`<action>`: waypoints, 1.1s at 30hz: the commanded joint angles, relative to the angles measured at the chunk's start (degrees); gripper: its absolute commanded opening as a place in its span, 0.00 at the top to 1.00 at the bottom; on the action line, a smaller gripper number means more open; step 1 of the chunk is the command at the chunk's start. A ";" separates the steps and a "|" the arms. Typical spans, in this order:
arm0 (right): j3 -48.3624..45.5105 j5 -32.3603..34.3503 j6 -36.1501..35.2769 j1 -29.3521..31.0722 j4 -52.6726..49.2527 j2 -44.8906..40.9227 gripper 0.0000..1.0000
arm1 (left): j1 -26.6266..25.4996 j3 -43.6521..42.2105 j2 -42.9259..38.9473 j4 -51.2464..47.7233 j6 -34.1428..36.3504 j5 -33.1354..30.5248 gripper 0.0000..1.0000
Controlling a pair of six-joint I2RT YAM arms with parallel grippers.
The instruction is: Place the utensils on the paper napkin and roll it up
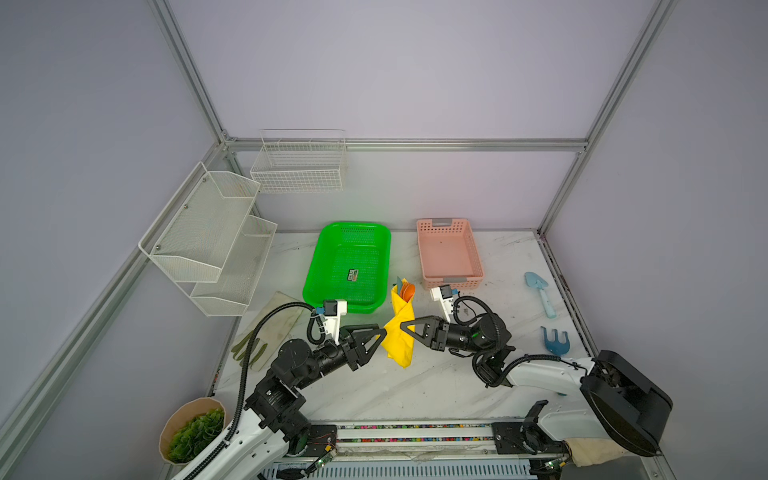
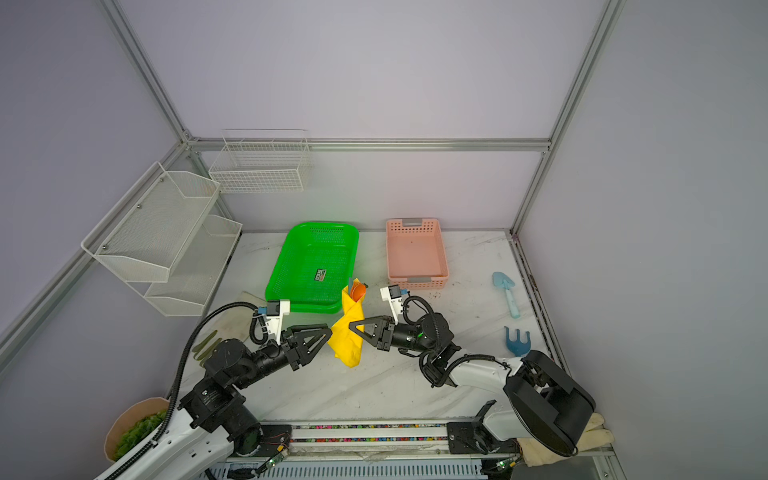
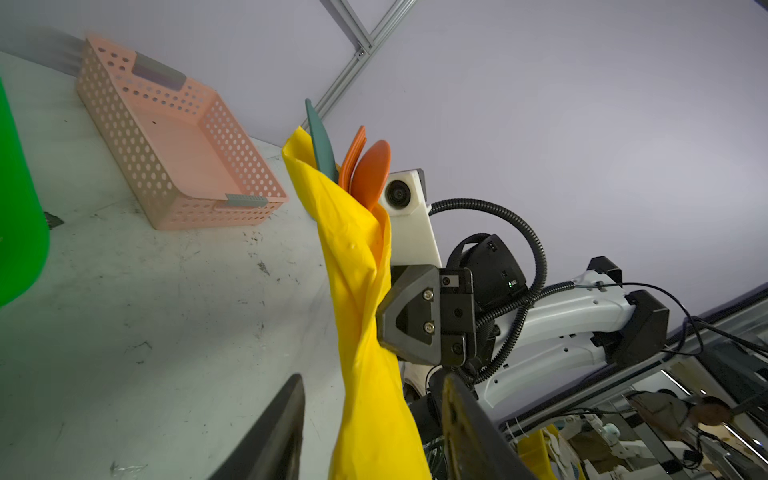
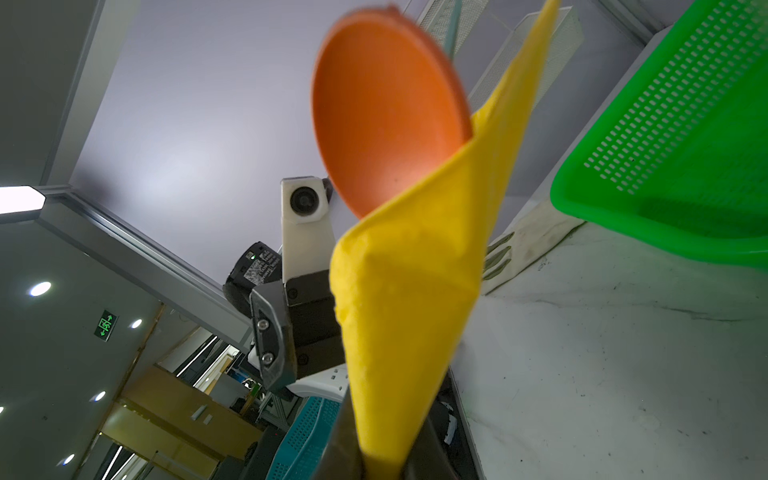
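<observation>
From my console the paper napkin [image 1: 399, 349] reads as a bright yellow roll, wrapped into a loose cone with soft creases and one flap overlapping down its length. My right jaws are clamped narrow on it about midway along, and the thin sheet bunches where they pinch. My left jaws stand parted at the left edge of the roll's lower part. The left wrist view shows a sliver of gap on each side, but they are still coming up to it and not pressing. The two sets of jaws face each other across the roll.

The utensils [image 1: 408, 291] poke out of the open end, past the right jaws' grip. There is the smooth, round, matte bowl of the orange spoon [image 4: 386, 112], with the flat orange fork [image 3: 353, 153] edge-on behind it. Beside them a slim dull teal piece [image 3: 322, 141] tapers to a point. Their handles are hidden inside the paper.

I think the roll is lifted clear of the marbled white desk [image 1: 415, 386], which is scuffed with dark marks, but I cannot see whether its lower tip touches. Beyond the jaws sit a glossy green mesh basket [image 1: 349, 266] and a perforated pink basket [image 1: 449, 253].
</observation>
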 commanded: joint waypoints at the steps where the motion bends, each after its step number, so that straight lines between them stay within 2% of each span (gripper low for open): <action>1: 2.56 3.39 -4.90 -0.03 -8.50 -2.51 0.97 | -0.23 12.57 1.36 -10.81 7.20 -3.00 0.49; 5: 3.76 6.12 -7.05 -0.08 -13.99 -3.01 0.98 | -1.96 16.71 6.65 -10.95 7.35 0.35 0.50; 12: 3.81 6.93 -7.34 -0.03 -14.26 -3.63 0.98 | -7.18 16.96 13.14 -9.38 7.76 0.47 0.51; 21: 3.26 5.98 -6.08 -0.03 -11.63 -4.67 0.98 | -7.39 12.88 14.64 -6.95 7.01 -3.89 0.45; 28: 2.61 5.83 -5.22 -0.04 -9.82 -5.74 0.98 | -7.36 12.44 17.27 -5.78 6.41 -2.24 0.45; 33: 2.39 5.44 -4.75 -0.08 -8.65 -5.98 0.98 | -7.36 11.91 17.47 -6.66 6.52 -4.04 0.44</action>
